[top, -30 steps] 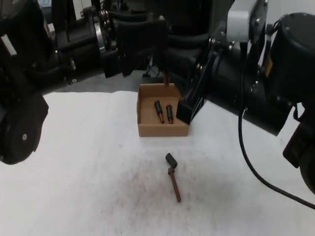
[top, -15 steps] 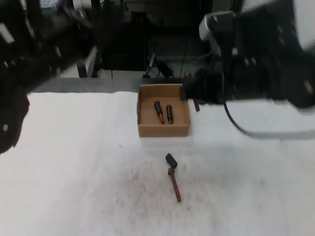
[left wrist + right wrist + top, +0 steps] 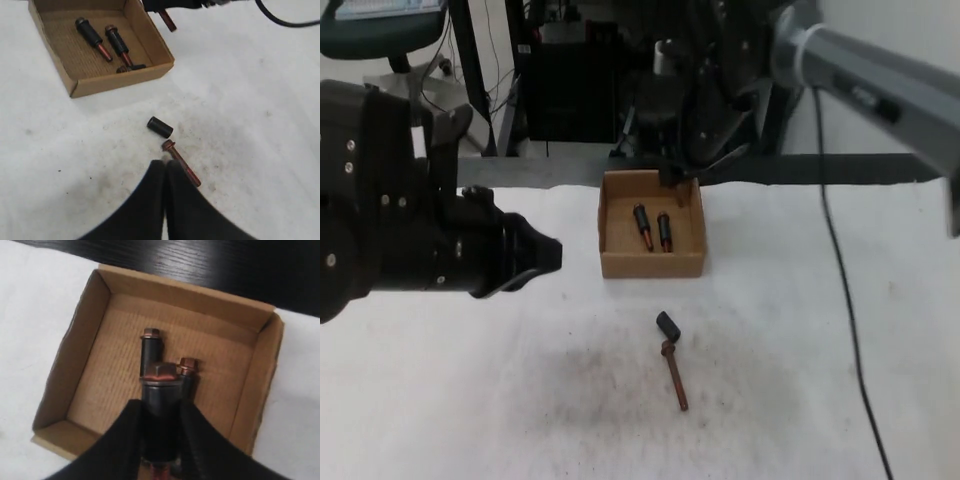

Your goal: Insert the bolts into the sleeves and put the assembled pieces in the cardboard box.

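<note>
Lengthwise, right claw [image 3: 160,412] holds assembled piece [image 3: 159,385], head foremost, over cardboard box [image 3: 75,375].

My bench is covered with a white sheet [image 3: 840,400], and toward its near middle a blotch of dark, rusty specks [image 3: 600,375] dirties it, thickest at the centre and thinning outward into scattered dots. Past the sheet's far edge I see a strip of grey floor [image 3: 540,172], 1 office chair [image 3: 380,30] at the far left with its wheeled base beneath it, and a black cabinet [image 3: 570,95] standing among dark upright posts. From my right wrist, a black surface with fine pale streaks [image 3: 210,265] lies just beyond the white sheet.
</note>
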You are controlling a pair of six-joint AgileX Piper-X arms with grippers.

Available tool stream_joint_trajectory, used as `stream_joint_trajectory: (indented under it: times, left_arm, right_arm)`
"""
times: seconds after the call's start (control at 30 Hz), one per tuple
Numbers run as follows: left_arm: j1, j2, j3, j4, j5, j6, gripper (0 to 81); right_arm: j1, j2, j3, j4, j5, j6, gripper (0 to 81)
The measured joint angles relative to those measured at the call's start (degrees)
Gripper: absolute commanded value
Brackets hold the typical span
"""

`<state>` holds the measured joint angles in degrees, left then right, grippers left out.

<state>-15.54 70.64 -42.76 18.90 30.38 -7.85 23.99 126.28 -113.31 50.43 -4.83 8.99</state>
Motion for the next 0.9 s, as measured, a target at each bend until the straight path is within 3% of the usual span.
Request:
stream_joint_trajectory:
  times: [0.2, 0.4, 0.47, 0.73, 0.83, 0.9]
  left_arm:
    - [0.0, 0.0, 0.0, 0.4, 0.1, 0.8, 0.3]
    - [0.0, 0.0, 0.0, 0.4, 0.1, 1.0, 0.3]
    - [0.0, 0.0, 0.0, 0.4, 0.1, 1.0, 0.3]
    - [0.0, 0.0, 0.0, 0.4, 0.2, 1.0, 0.3]
    - [0.0, 0.0, 0.0, 0.4, 0.2, 1.0, 0.3]
    - [0.0, 0.0, 0.0, 0.4, 0.2, 1.0, 0.3]
  right_arm:
    - [0.0, 6.2, -6.4, 2.0, 0.0, 0.0, 2.2]
    - [0.0, 7.5, -6.6, 0.5, 0.0, 0.0, 32.2]
    - [0.0, 7.5, -6.7, -0.5, 0.0, 0.0, 34.7]
    - [0.0, 7.5, -7.1, -0.9, 0.1, 0.0, 27.3]
    - [0.0, 7.3, -7.4, 2.1, 0.1, 0.0, 16.9]
    - [0.0, 6.7, -7.4, 6.9, 0.1, -0.4, 3.4]
